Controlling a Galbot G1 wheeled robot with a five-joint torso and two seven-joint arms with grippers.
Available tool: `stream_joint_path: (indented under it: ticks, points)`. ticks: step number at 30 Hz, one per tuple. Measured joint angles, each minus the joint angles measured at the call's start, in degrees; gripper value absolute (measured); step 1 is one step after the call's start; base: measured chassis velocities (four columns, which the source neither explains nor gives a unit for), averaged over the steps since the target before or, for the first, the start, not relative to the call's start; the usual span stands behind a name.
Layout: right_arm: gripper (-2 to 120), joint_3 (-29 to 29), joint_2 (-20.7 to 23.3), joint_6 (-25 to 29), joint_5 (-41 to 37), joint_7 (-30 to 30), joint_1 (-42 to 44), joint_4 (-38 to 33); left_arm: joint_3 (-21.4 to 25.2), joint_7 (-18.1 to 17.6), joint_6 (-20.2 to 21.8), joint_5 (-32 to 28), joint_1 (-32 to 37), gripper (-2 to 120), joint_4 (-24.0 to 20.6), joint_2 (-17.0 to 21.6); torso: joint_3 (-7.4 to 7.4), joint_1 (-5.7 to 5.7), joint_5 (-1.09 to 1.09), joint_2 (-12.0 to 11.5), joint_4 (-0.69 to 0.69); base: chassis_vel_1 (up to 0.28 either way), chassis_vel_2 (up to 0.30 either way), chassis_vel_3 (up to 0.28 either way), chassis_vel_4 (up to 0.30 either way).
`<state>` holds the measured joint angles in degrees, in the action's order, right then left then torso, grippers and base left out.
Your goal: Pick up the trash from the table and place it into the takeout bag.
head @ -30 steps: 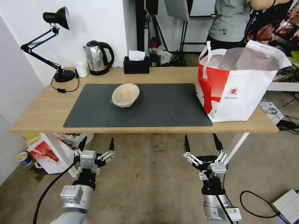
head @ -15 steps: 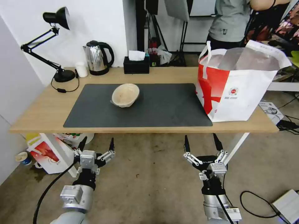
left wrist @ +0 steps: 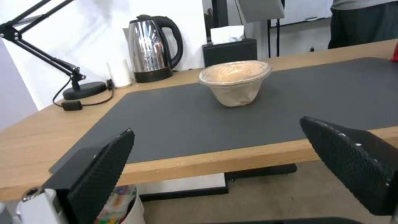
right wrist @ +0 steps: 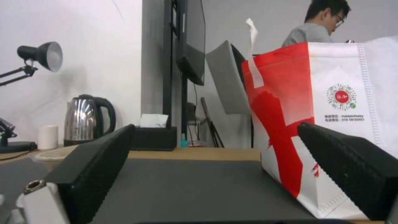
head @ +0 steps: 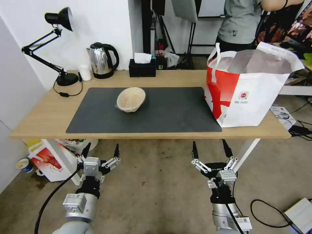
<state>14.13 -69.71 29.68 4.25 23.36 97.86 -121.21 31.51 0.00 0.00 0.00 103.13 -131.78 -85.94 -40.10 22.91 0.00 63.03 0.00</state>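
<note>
**Waiting in front of the table edge, one bowl left on the mat**

Hanging in front of the table (head: 42,120), a little above its top, both arms are parked with nothing in hand. The left gripper (head: 100,152) points forward, about level, toward the space over the table, its jaws spread wide and empty; the right gripper (head: 210,150) sits much the same way, tilted slightly up, jaws wide apart and empty.

On top, a single piece of trash is visible: the beige pulp bowl (head: 131,99), upright on the dark grey mat (head: 169,113), left of the mat's middle and toward its far side. From the left wrist view the bowl (left wrist: 235,81) stands directly ahead between the two jaws, well apart from them.

The takeout bag (head: 247,87) stands open at the right end of the table, its near corner resting on the mat's edge, silver lining showing at the mouth. What lies inside is hidden from these angles.

No white plastic bowl or red cup is on the tabletop, so by my reading the task looks well advanced, with those pieces likely already in the bag, though that cannot be confirmed. The pulp bowl is what remains: it has yet to be reached, gripped, carried right and dropped into the bag.
</note>
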Motion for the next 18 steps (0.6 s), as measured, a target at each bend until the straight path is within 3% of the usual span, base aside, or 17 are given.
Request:
stream_joint_path:
  ticks: [11,18]
  points:
    - [100,0.0,0.0,0.0,0.0,0.0,0.0,0.0,0.0,0.1,-0.2,0.0,-0.1,100,0.2,0.0,0.00,0.00,0.00,0.0,0.00,0.000,0.000,0.000,0.000]
    - [100,0.0,0.0,0.0,0.0,0.0,0.0,0.0,2.3,4.8,-7.8,-1.9,-4.4,100,6.7,-0.7,0.00,0.01,-0.01,0.0,0.00,0.000,0.000,0.000,0.000]
